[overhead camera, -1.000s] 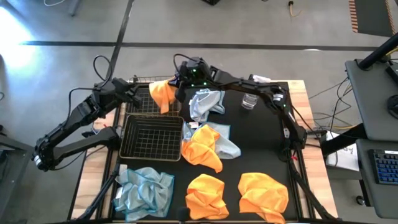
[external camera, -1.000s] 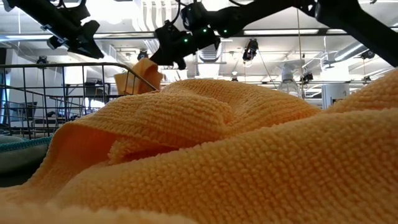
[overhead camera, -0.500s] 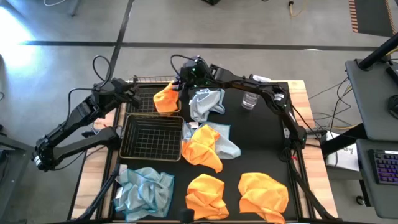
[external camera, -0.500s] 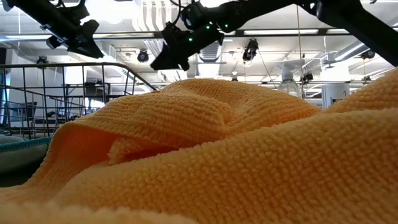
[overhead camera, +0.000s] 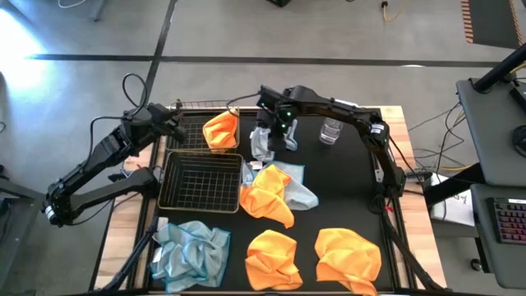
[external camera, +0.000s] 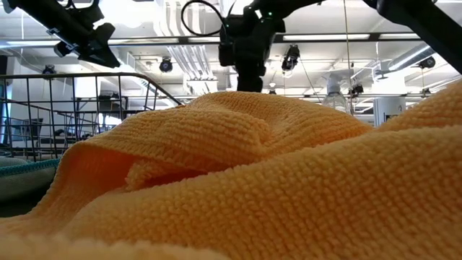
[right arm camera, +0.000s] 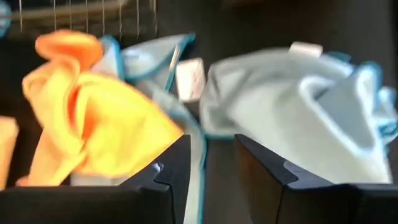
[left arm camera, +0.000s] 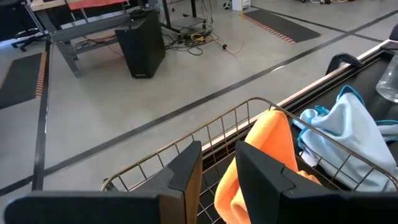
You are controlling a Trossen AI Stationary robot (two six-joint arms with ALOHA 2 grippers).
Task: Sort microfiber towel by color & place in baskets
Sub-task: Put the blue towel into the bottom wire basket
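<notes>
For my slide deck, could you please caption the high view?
Right tool open above a blue-grey towel; an orange towel lies in the far basket.

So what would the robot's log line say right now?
right pincer: open, above blue-grey towel | orange towel: in far basket | left pincer: open, waiting at that basket

low view blocked by orange towel (external camera: 238, 180), right wrist view blurred
</notes>
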